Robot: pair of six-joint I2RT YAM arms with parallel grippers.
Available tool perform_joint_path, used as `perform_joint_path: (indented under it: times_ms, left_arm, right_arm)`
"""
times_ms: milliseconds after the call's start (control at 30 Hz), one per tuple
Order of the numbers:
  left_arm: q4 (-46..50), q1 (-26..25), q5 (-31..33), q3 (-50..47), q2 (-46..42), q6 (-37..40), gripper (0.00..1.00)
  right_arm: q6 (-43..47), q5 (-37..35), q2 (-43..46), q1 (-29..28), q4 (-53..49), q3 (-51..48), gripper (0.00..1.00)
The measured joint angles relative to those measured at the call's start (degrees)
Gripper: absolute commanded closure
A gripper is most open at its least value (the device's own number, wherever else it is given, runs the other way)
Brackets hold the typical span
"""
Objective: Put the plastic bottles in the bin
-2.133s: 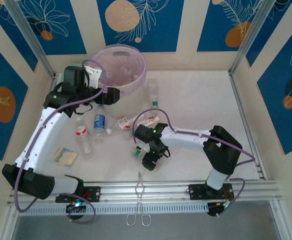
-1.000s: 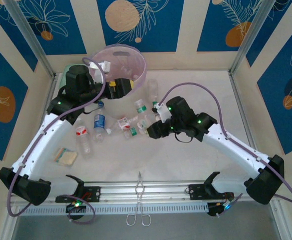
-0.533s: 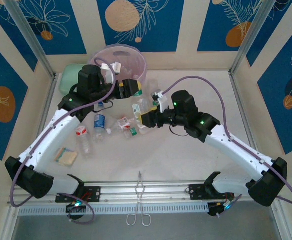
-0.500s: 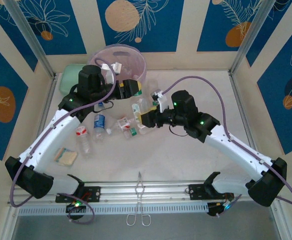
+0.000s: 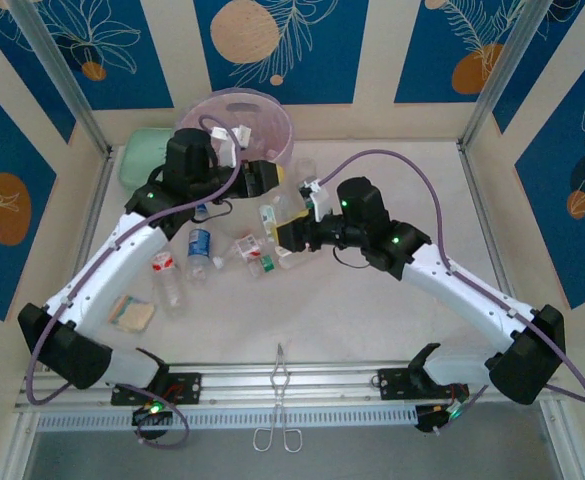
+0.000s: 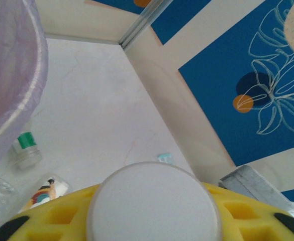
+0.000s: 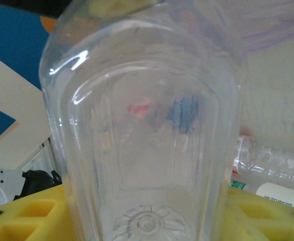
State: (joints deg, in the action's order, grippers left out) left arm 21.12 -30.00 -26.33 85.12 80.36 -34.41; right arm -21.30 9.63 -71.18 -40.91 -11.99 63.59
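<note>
Bottle (image 7: 147, 125), centre of the right wrist view: clear, glossy plastic with moulded ribs. Pads (image 7: 26, 218), lower edge: yellow, matt, moulded with recesses. Cap (image 6: 154, 203), lower centre of the left wrist view: white, smooth plastic. Bin liner (image 6: 11, 75), upper left: thin translucent lilac film. Table (image 6: 101, 110): matt, faintly veined. Tongs (image 5: 280, 400), bottom centre of the top view: bright metal.

Scattered bottles (image 5: 200, 248) before bin (image 5: 274, 112)

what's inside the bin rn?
The bin shows its pinkish liner; I can't make out bottles inside. The left gripper, holding a bottle, covers its near-left part.
</note>
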Motion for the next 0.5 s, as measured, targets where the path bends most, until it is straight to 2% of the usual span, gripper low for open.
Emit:
perform_joint_path:
  times_ms: [100,233,367,500]
  left_arm:
    - [3.8,0.7,0.0,6.2,3.2,1.9,0.71]
    - [8.8,2.6,0.0,18.2,8.0,5.9,0.73]
    - [11.7,6.2,0.9,28.1,10.8,9.1,0.77]
    - [13.0,10.0,3.0,35.8,14.0,11.5,0.89]
  right_arm:
    - [0.5,0.3,0.0,1.1,-0.1,1.2,0.02]
    - [1.8,-0.2,1.0,3.6,-2.2,3.2,0.01]
    - [2.0,-0.8,5.8,8.9,-4.7,2.3,0.01]
    - [0.6,-1.0,13.3,14.8,-5.9,-1.4,0.01]
